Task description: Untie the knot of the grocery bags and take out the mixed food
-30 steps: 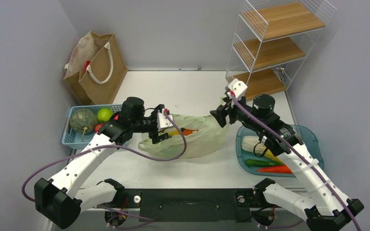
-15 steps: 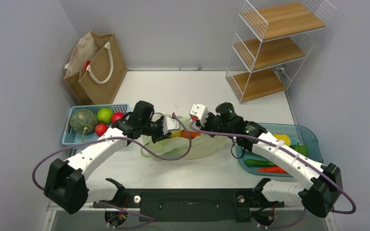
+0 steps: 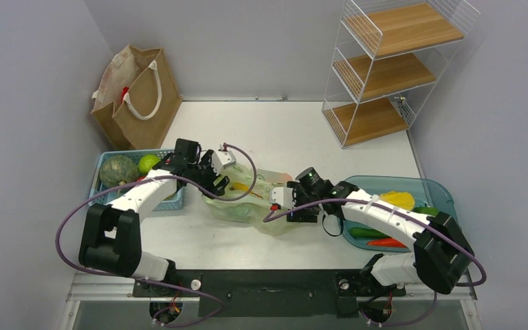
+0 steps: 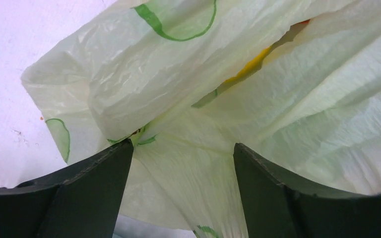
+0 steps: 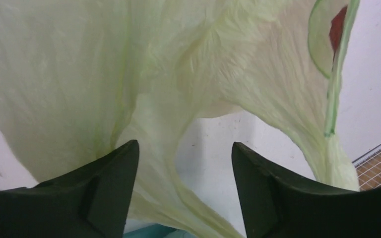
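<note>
The pale green plastic bag (image 3: 244, 208) lies crumpled mid-table between both grippers. My left gripper (image 3: 218, 184) is at the bag's far left edge. In the left wrist view it (image 4: 182, 148) stands open with bag film (image 4: 193, 173) slack between the fingers. My right gripper (image 3: 273, 205) is at the bag's right side, also open (image 5: 184, 146), and a loose strand of the bag (image 5: 154, 148) runs between its fingers. No tied knot shows. Yellow-orange food (image 4: 250, 67) peeks through the bag's mouth (image 3: 243, 186), and something red (image 5: 338, 25) shows through the film. The brown paper bag (image 3: 137, 96) stands at the far left.
A blue basket (image 3: 103, 199) on the left holds a ribbed green squash (image 3: 118, 170) and a green fruit (image 3: 148, 163). A teal tray (image 3: 385, 184) on the right holds yellow, green and red vegetables (image 3: 385, 242). A white wire shelf (image 3: 388, 69) stands at the far right.
My right arm swung down from above to the bag's right side. My left gripper drew back to the left. The bag has bunched up smaller and shifted nearer.
</note>
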`<state>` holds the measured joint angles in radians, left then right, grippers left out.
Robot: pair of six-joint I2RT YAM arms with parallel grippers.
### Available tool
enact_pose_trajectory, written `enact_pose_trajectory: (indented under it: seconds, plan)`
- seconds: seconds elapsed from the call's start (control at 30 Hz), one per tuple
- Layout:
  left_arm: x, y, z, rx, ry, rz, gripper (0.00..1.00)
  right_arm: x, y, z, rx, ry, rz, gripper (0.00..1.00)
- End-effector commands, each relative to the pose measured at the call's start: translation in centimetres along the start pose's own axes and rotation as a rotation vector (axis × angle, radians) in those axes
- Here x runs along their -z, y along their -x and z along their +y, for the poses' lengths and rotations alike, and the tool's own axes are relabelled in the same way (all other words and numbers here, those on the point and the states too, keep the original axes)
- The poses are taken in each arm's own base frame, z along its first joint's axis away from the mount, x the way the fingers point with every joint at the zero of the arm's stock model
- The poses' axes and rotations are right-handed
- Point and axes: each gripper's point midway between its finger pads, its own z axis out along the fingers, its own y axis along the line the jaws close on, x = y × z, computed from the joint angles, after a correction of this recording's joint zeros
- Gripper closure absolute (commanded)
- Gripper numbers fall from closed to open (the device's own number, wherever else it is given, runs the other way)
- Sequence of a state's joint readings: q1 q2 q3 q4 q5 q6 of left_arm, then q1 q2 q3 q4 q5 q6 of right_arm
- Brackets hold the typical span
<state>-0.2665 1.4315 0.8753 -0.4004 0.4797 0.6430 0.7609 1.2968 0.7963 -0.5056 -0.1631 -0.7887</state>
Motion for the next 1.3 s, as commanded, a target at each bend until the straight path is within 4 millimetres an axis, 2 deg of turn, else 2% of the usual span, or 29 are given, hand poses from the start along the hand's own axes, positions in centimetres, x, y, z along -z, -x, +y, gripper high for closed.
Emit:
enact_pose_trajectory:
  seconds: [0.0, 0.1, 0.13, 0.17, 0.27, 0.33, 0.47, 0.5, 0.57, 0.67, 0.73, 0.77, 0.83, 0.9, 0.93, 0.97, 1.0, 1.03, 1.07, 1.17, 1.23, 1.27]
  plan:
    - [0.4, -0.1, -0.7, -0.195, -0.052, -0.024, 0.25, -0.3, -0.4, -1.1, 0.08, -0.028, 0.051, 0.31]
    - [2.0, -1.5, -5.0, -0.379, -0.166, -0.047, 0.23, -0.1, 0.5, -0.9, 0.055, -0.022, 0.028, 0.3]
    - [2.2, -1.6, -5.9, -0.469, -0.196, -0.066, 0.23, -0.1, 0.7, -1.1, 0.038, -0.032, 0.022, 0.3]
    - [2.8, -2.6, -7.7, -0.504, -0.243, -0.053, 0.23, 0.0, 0.8, -1.3, 0.005, -0.043, 0.022, 0.3]
    - [3.1, -5.4, -10.1, -0.654, -0.298, -0.012, 0.22, 0.2, 1.1, -1.7, -0.049, -0.054, 0.006, 0.32]
    - [3.3, -6.0, -10.7, -0.711, -0.289, -0.011, 0.22, 0.9, 2.1, -1.9, -0.106, -0.057, -0.038, 0.34]
    - [3.5, -5.2, -11.0, -0.779, -0.224, -0.055, 0.22, 3.0, 6.2, -2.8, -0.208, -0.054, -0.185, 0.36]
    - [3.7, -4.7, -11.0, -0.794, -0.208, -0.071, 0.22, 3.6, 7.5, -3.6, -0.218, -0.075, -0.232, 0.36]
    - [3.7, -4.5, -11.5, -0.804, -0.209, -0.081, 0.22, 3.9, 9.2, -4.3, -0.252, -0.086, -0.273, 0.36]
    - [3.6, -4.4, -11.9, -0.806, -0.219, -0.082, 0.22, 3.1, 10.2, -4.9, -0.274, -0.1, -0.275, 0.36]
    - [3.4, -4.6, -12.1, -0.811, -0.227, -0.072, 0.23, 1.6, 9.2, -5.2, -0.27, -0.122, -0.224, 0.37]
    - [3.3, -4.7, -12.0, -0.813, -0.225, -0.068, 0.23, 0.6, 8.6, -5.1, -0.266, -0.123, -0.196, 0.41]
    - [3.1, -5.0, -12.1, -0.819, -0.228, -0.06, 0.24, -0.9, 7.2, -5.4, -0.264, -0.146, -0.143, 0.51]
    - [3.0, -5.4, -12.1, -0.825, -0.23, -0.052, 0.26, -1.9, 5.8, -6.6, -0.309, -0.192, -0.113, 0.63]
    - [2.9, -5.5, -12.1, -0.828, -0.229, -0.048, 0.28, -2.1, 5.6, -7.7, -0.331, -0.239, -0.116, 0.75]
    - [2.8, -5.8, -12.2, -0.833, -0.235, -0.043, 0.34, -2.4, 4.7, -8.5, -0.363, -0.261, -0.103, 0.8]
    - [2.8, -6.1, -12.2, -0.837, -0.238, -0.036, 0.37, -2.3, 4.4, -9.7, -0.38, -0.313, -0.095, 0.91]
    - [2.7, -6.5, -12.3, -0.852, -0.247, -0.03, 0.45, -2.6, 3.4, -10.6, -0.41, -0.337, -0.072, 0.96]
    - [2.6, -6.8, -12.4, -0.875, -0.253, -0.026, 0.49, -2.2, 3.2, -11.9, -0.427, -0.382, -0.069, 1.0]
    - [2.1, -8.5, -12.9, -0.915, -0.289, 0.002, 0.62, -2.5, 1.5, -14.9, -0.506, -0.461, -0.033, 1.0]
    - [1.8, -9.3, -12.9, -0.941, -0.304, 0.02, 0.66, -2.2, 1.6, -17.3, -0.523, -0.518, -0.034, 1.0]
    - [1.6, -9.7, -12.9, -0.957, -0.319, 0.031, 0.68, -2.5, 1.3, -17.7, -0.525, -0.526, -0.021, 1.0]
